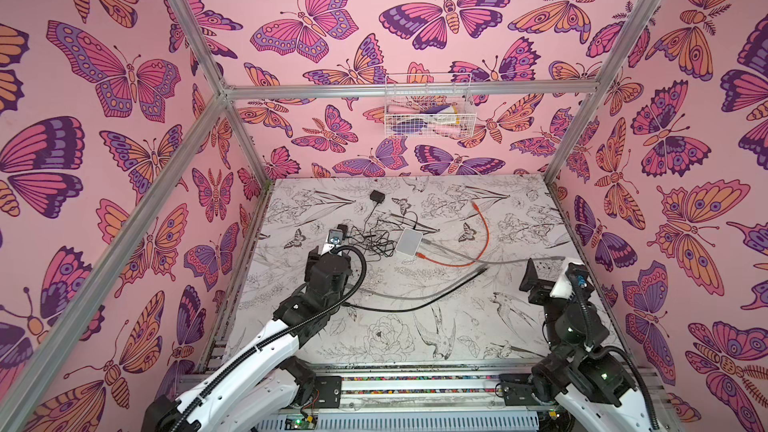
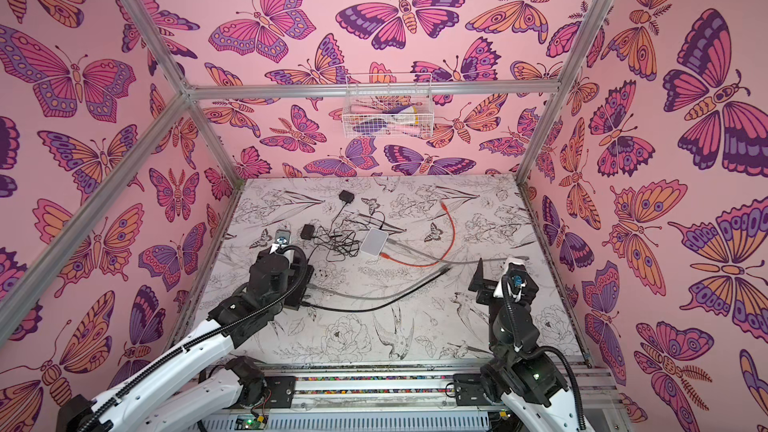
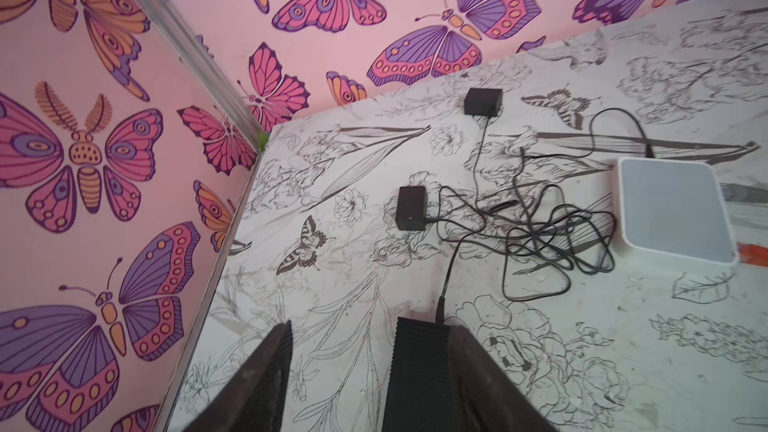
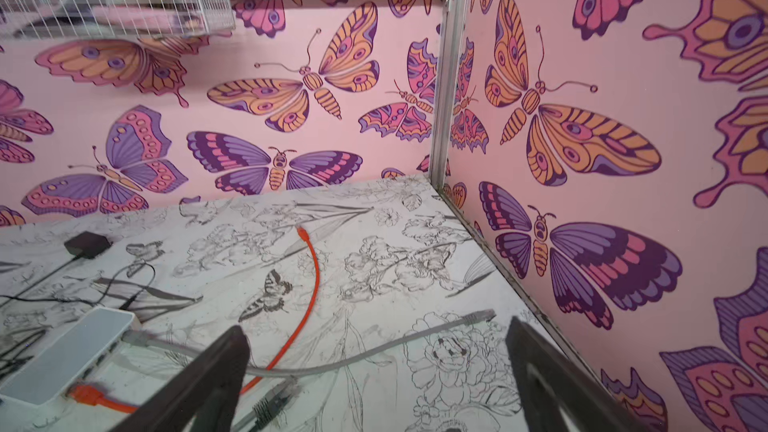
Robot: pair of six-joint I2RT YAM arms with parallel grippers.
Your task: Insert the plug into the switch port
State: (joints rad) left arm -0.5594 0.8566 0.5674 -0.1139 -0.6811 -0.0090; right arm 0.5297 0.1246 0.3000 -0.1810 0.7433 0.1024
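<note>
Plug: an orange plug [image 4: 87, 394] was seen touching the port side of the switch [image 4: 62, 359]; full seating could not be judged.
Switch: was laid mid-table [image 1: 415, 347], beside tangled black cords [image 3: 552, 234].
Left gripper [image 3: 370, 326]: was parted, with a black adapter [image 3: 419, 367] lying against one finger and a gap shown to the other.
Right gripper [image 4: 376, 324]: was spread wide and empty, well apart from the switch.

The switch [image 1: 409, 241] is a flat white square box lying face up near the middle of the table [image 1: 498, 326], turned slightly askew. An orange plug [image 4: 88, 395] sits in a port on its right side. A grey plug [image 4: 137, 336] appears seated in another port on that side.
</note>
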